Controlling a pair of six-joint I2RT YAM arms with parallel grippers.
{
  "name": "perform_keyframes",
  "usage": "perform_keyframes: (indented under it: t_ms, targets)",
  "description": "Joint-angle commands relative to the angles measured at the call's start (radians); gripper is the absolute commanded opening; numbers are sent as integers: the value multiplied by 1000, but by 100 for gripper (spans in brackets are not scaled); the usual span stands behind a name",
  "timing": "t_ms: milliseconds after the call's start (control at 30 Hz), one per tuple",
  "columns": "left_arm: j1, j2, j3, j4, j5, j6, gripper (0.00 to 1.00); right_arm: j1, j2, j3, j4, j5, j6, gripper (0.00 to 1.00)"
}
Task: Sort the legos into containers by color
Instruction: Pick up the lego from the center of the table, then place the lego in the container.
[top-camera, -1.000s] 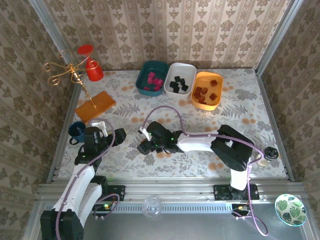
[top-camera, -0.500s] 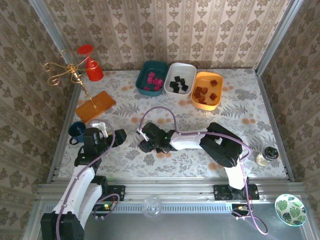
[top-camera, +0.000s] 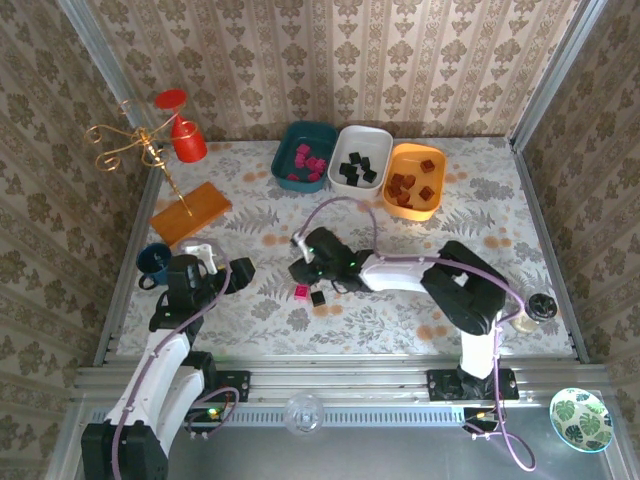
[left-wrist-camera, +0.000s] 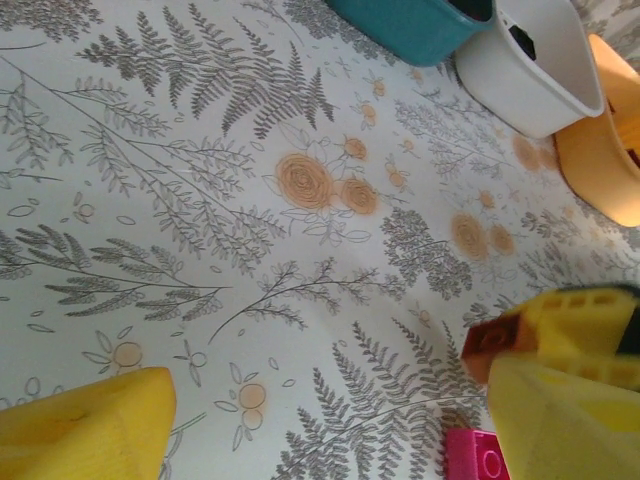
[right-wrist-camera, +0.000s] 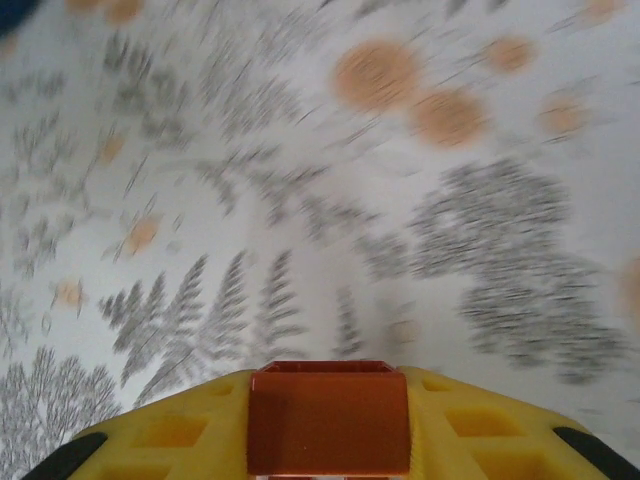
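Note:
My right gripper (top-camera: 304, 266) hovers mid-table, shut on a reddish-brown lego (right-wrist-camera: 330, 415) that sits between its yellow fingers (right-wrist-camera: 470, 430). Just below it a pink lego (top-camera: 301, 292) and a black lego (top-camera: 318, 298) lie on the cloth. My left gripper (top-camera: 240, 271) is open to their left with nothing in it; in its wrist view the pink lego (left-wrist-camera: 478, 455) lies by its right finger (left-wrist-camera: 560, 420), and the held brown lego (left-wrist-camera: 495, 345) hangs above. At the back stand the teal tray (top-camera: 292, 135) with pink legos, the white tray (top-camera: 378, 137) with black ones, and the orange tray (top-camera: 415, 205) with brown ones.
A flat orange slab (top-camera: 190, 212) and a dark blue mug (top-camera: 153, 262) lie at the left near my left arm. A red cup (top-camera: 185, 140) and a gold wire stand (top-camera: 135, 145) occupy the back left corner. A small jar (top-camera: 535, 308) stands at the right edge.
My right gripper has shifted right and back with the brown lego, uncovering the pink and black legos on the cloth. The left arm has barely moved.

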Motion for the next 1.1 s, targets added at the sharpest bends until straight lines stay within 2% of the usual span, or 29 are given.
perform_keyframes:
  t_ms: [0,67,233,300,400,567,700,833,933,1067]
  targets:
    - [-37,5,-11,68,62,-42,82,-122,-116,-63,96,-69,95,37]
    - [-88,8,-3,90,58,-53,82,-216,-190,-114,113,-72,127,36]
    - [-261,47,36,127,-34,-58,82,-490,-336,-194,106,-30,198,34]
    - [-326,83,52,161,-66,-60,82,-597,-337,-179,86,-1,217,33]
    - [-413,150,82,210,-92,-61,82,-685,-273,-100,54,54,231,33]
    - [-520,256,137,255,-129,-51,82,-751,-35,159,-36,107,249,33]
    - [-594,315,169,266,-160,-48,82,-765,164,399,-127,166,249,34]
    - [-636,352,186,265,-181,-49,82,-774,324,618,-228,157,258,45]
    - [-643,364,202,221,-185,-41,82,-773,342,689,-281,124,248,59]
    - [-643,338,209,116,-229,4,83,-759,170,516,-192,60,226,70]
